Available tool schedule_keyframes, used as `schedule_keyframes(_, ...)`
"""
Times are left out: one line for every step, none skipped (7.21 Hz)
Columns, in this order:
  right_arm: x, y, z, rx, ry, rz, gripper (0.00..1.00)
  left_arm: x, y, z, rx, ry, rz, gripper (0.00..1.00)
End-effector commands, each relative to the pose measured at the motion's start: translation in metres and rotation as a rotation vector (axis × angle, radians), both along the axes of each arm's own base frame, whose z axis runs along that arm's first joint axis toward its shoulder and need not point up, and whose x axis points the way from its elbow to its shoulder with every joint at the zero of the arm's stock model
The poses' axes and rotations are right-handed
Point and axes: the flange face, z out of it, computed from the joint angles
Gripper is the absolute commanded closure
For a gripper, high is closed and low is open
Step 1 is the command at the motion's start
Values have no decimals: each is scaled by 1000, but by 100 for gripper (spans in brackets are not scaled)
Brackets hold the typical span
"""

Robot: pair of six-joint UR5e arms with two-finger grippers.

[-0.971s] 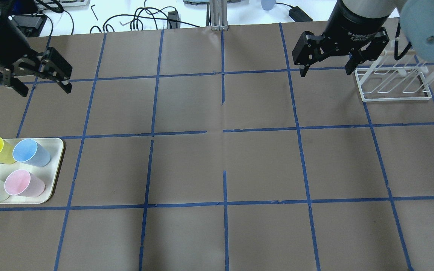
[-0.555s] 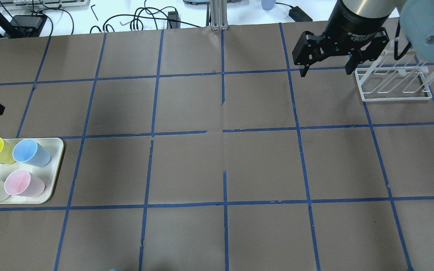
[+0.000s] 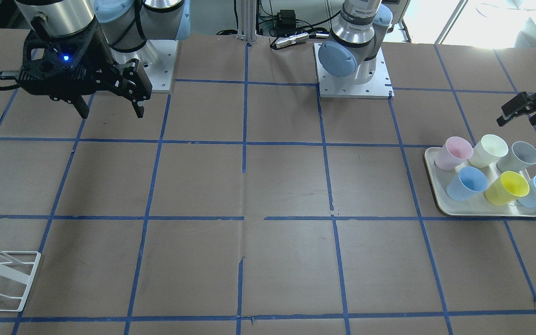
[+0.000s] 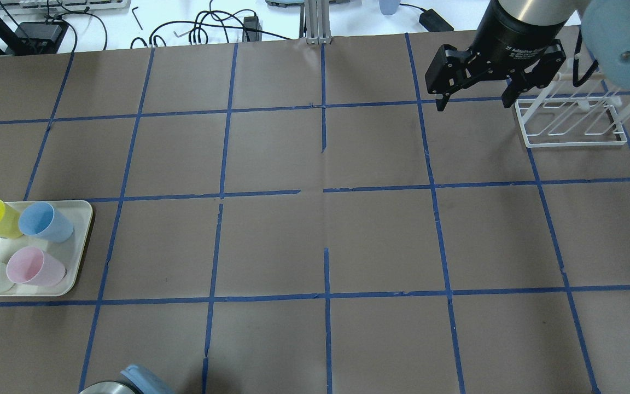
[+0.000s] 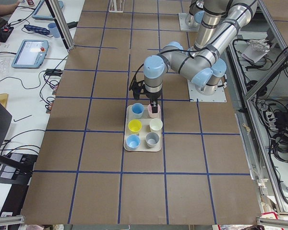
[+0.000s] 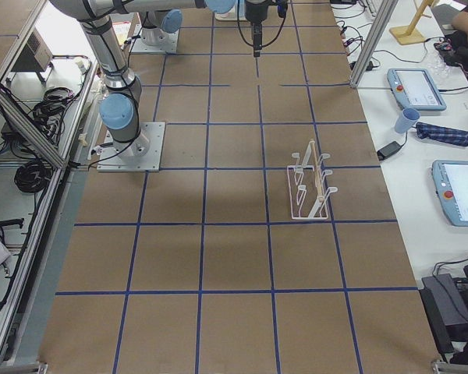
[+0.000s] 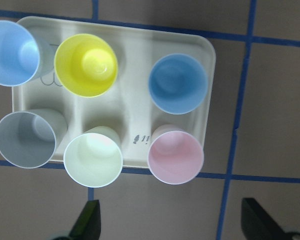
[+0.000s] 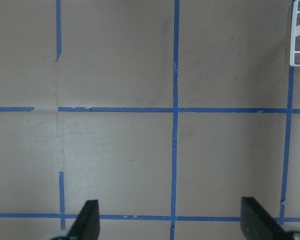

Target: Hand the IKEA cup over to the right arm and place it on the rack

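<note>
While the left gripper [image 7: 172, 226] hangs straight down from its bent, outstretched arm, its fingers stand wide apart with nothing between them, over the brown table [image 4: 380, 241] just off the tray [image 7: 135, 34], at the tray's 6 o'clock in the left wrist view. The right gripper [image 4: 474, 102] also points down, jaws apart and empty, above the table with the white wire rack [image 4: 569, 143] just beside it at 3 o'clock in the overhead view.

Six cups crowd the tray in two rows. The cream cup [image 7: 92, 160] stands in the row nearer the left gripper, roughly at 11 o'clock from the fingers. The pink cup [image 7: 175, 156] is close at its 3 o'clock, the grey cup [image 7: 25, 139] at its 9 o'clock and the yellow cup [image 7: 86, 65] at its 12 o'clock. Two blue cups fill the far row's ends.

The cream cup stands upright on its base, mouth open upward, long axis vertical, well apart from the rack
</note>
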Motion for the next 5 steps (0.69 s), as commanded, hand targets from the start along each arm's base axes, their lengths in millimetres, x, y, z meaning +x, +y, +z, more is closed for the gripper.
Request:
schedule_keyframes(0, 0, 0, -2, 0, -1, 0, 36, 25, -53, -36, -34, -93, 0)
schedule_keyframes(1, 0, 0, 0, 0, 0, 0, 49, 30, -67, -36, -22, -90, 0)
schedule_keyframes(1, 0, 0, 0, 0, 2, 0, 59, 34, -82, -23, 2, -66, 0)
schedule_keyframes(1, 0, 0, -2, 0, 2, 0, 63, 31, -92, -26, -2, -49, 2)
schedule_keyframes(0, 0, 0, 1, 0, 1, 0, 67, 30, -101, -23, -6, 4, 2)
